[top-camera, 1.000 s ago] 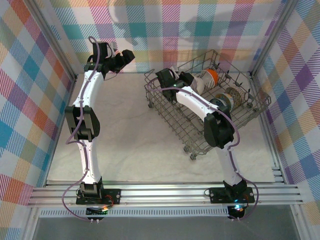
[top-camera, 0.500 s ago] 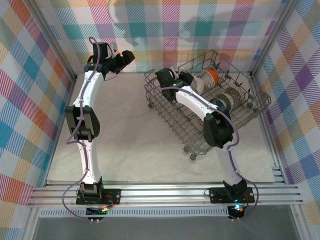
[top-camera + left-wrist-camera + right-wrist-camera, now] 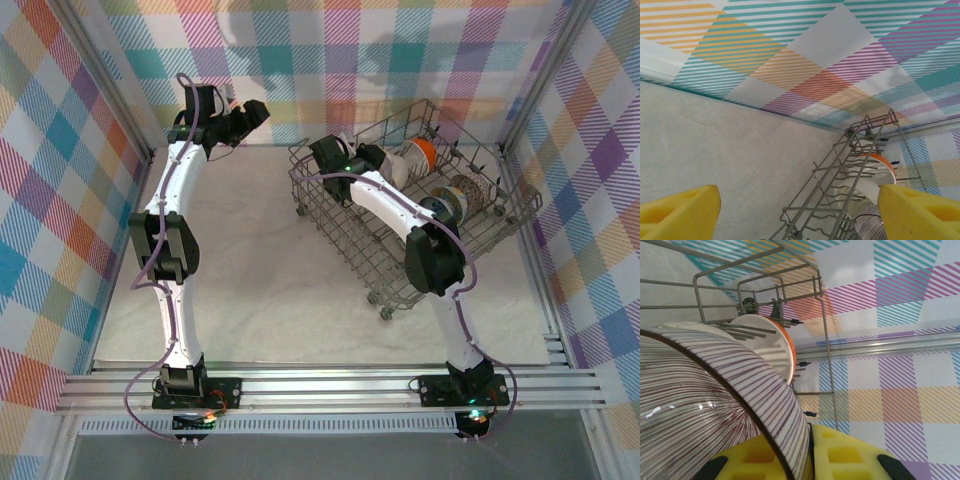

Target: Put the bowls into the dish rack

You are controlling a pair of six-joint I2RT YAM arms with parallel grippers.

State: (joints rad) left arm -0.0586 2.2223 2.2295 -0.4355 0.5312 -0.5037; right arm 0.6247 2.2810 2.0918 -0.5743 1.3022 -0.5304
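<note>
The grey wire dish rack (image 3: 335,235) stands right of centre. My right gripper (image 3: 368,157) reaches into its far-left end. In the right wrist view that gripper (image 3: 807,460) is shut on the rim of a brown-striped bowl (image 3: 715,405), whose wall sits between the yellow pads (image 3: 850,455). Behind it an orange bowl (image 3: 791,347) stands on edge among the tines. The orange bowl (image 3: 424,152), a blue-patterned bowl (image 3: 445,205) and a brown-patterned bowl (image 3: 470,190) stand in the rack. My left gripper (image 3: 250,112) hovers open at the back left, its yellow fingers (image 3: 680,212) wide apart and empty.
Plaid walls close in the back and both sides. The rack's wire side (image 3: 840,170) rises to the right of the left gripper. Pale tabletop (image 3: 250,270) stretches between the left arm and the rack. An aluminium rail (image 3: 330,385) runs along the near edge.
The right wrist has edged slightly to the back left inside the rack with the striped bowl still between its pads. The left arm has not moved.
</note>
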